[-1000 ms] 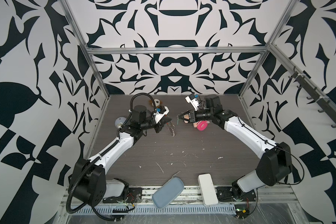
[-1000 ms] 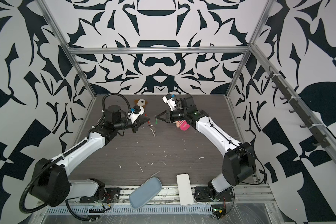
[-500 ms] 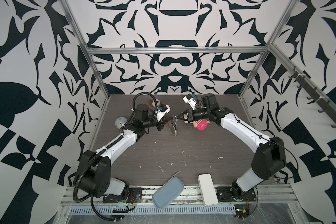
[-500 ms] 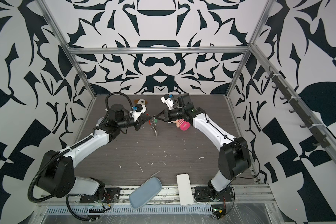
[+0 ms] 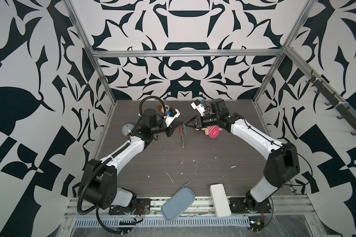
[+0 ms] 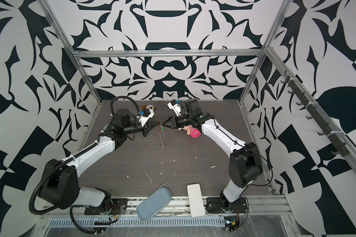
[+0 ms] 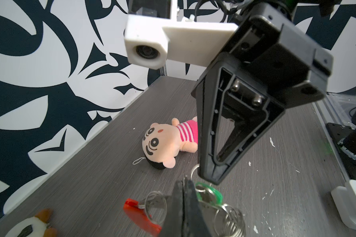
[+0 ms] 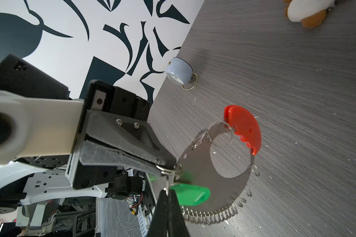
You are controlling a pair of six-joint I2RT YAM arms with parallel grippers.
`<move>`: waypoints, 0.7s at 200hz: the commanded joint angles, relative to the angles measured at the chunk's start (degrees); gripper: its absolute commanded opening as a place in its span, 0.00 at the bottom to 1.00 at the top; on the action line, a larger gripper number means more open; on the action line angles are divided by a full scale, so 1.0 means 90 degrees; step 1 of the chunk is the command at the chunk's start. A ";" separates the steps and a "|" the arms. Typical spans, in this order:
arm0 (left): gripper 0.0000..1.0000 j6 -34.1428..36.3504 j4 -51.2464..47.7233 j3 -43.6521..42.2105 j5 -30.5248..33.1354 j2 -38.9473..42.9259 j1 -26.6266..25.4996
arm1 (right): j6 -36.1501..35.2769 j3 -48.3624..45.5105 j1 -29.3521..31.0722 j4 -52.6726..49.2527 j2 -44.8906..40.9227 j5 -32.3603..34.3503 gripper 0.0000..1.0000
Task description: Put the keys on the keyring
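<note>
The keyring (image 5: 183,136) hangs over the middle of the table's back half in both top views (image 6: 162,137). It is a silver crescent plate (image 8: 197,162) with a red curved plastic piece (image 8: 245,127) and a chain of small silver rings (image 8: 214,215). My left gripper (image 5: 182,123) comes from the left and is shut on a silver ring at the plate's top edge. My right gripper (image 5: 188,125) meets it tip to tip. It is shut on the thin silver wire at the end of the green keys (image 8: 191,195), which lie against the plate. The keys (image 7: 212,192) also show in the left wrist view.
A pink-striped plush doll (image 5: 211,131) lies under the right forearm. A brown and white plush (image 5: 164,107) lies at the back, and a pale blue round charm (image 5: 126,129) at the left wall. A blue-grey case (image 5: 178,203) and a white box (image 5: 219,200) sit at the front edge. White scraps dot the tabletop.
The two grippers have closed the gap between them and now meet tip to tip at the top of the hanging keyring. Both stay shut.
</note>
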State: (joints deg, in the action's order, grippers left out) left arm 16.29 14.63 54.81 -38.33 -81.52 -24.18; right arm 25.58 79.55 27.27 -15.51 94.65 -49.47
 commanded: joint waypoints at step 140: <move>0.00 -0.0110 0.0088 0.0159 -0.0215 -0.0012 -0.0008 | 0.0170 0.0400 0.0077 0.0479 -0.0142 -0.0077 0.00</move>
State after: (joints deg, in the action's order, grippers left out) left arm 15.99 14.31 54.81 -38.63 -81.54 -24.08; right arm 26.87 80.64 27.64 -13.96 94.56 -49.50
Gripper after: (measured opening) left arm 0.039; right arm 0.048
